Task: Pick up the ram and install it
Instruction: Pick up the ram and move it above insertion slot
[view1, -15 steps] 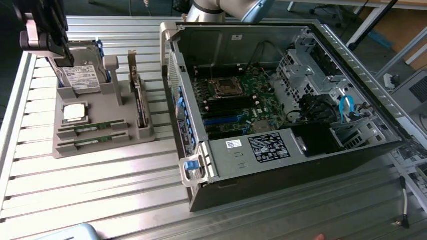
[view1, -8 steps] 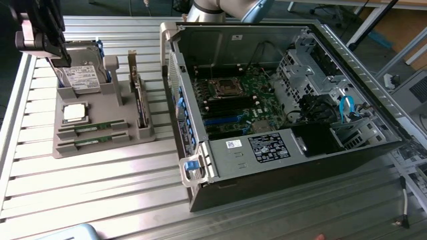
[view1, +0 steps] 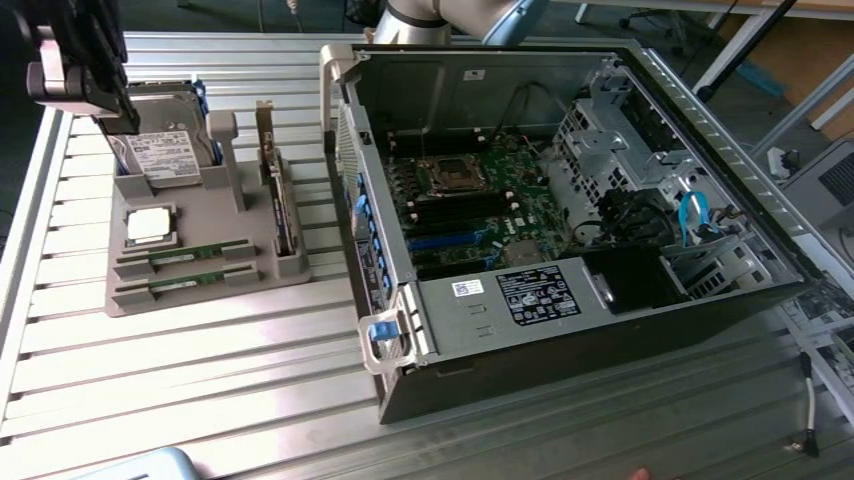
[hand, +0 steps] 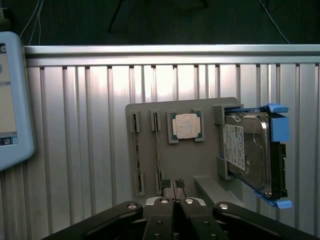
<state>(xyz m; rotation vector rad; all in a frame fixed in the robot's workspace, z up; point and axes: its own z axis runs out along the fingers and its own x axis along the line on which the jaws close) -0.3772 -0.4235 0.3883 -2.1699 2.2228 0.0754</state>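
Two ram sticks (view1: 183, 255) (view1: 183, 284) lie in slots of a grey holder tray (view1: 200, 225) at the exterior view's left. From the wrist camera they appear as thin edges (hand: 135, 150) (hand: 157, 150) standing in the tray (hand: 200, 160). My gripper (view1: 123, 120) hangs high above the tray's hard-drive end, well apart from the ram. Its dark fingers (hand: 165, 207) are pressed together, and the gripper (hand: 173, 184) is shut with nothing in it. The open computer case (view1: 561, 200) with its green motherboard (view1: 494, 210) lies at the exterior view's right.
The tray also carries a hard drive in a blue bracket (view1: 167, 150) (hand: 252, 150), a square silver processor (view1: 150, 225) (hand: 186, 126) and an upright expansion card (view1: 276, 200). A light blue device (hand: 12, 100) sits on the ribbed metal table (view1: 200, 380).
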